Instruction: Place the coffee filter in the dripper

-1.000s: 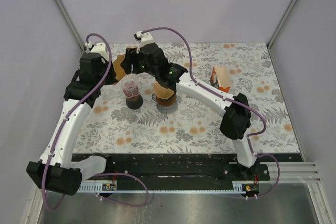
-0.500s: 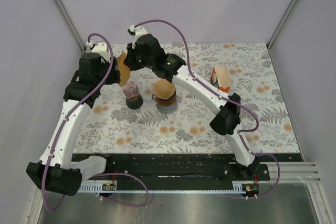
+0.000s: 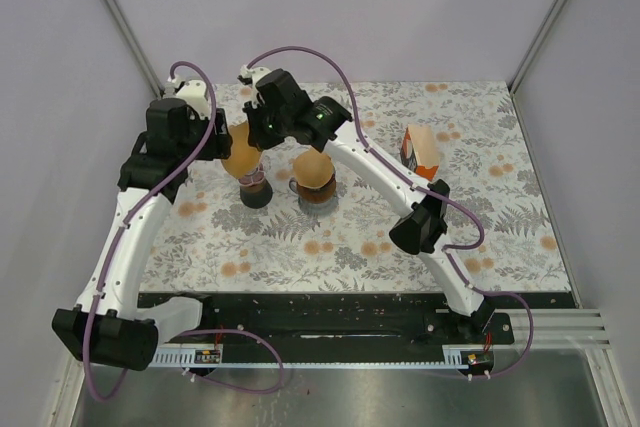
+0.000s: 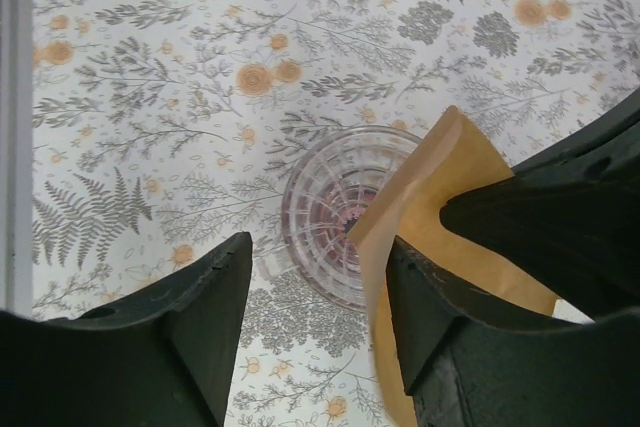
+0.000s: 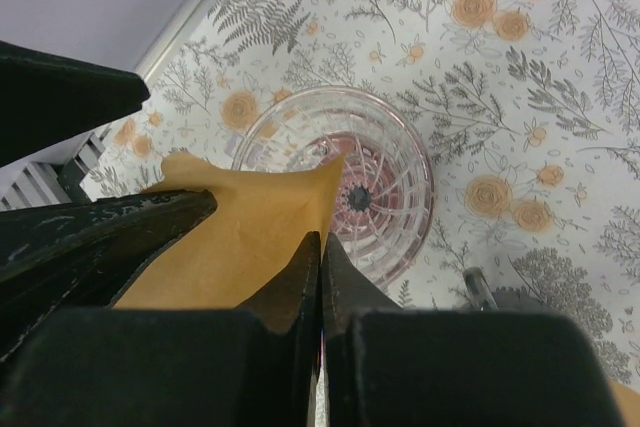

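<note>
The brown paper coffee filter point(image 3: 243, 156) hangs just above the clear glass dripper point(image 3: 254, 188) at the back left of the flowered table. My right gripper point(image 3: 260, 135) is shut on the filter's edge; in the right wrist view its closed fingers point(image 5: 320, 239) pinch the filter point(image 5: 245, 232) over the ribbed dripper point(image 5: 375, 192). My left gripper point(image 3: 221, 140) stands open beside it. In the left wrist view, the filter point(image 4: 440, 187) lies against the right finger point(image 4: 440, 317) and the dripper point(image 4: 325, 212) shows below the gap. The left gripper point(image 4: 318, 242) grips nothing.
A second dark-based vessel with a brown filter in it point(image 3: 314, 177) stands right of the dripper. An orange and white carton point(image 3: 421, 150) stands at the back right. The white walls and the frame posts close in the back left corner near both wrists.
The left gripper has opened and let go of the filter. The right gripper has moved down and shut on it. The filter now hangs lower, over the dripper.
</note>
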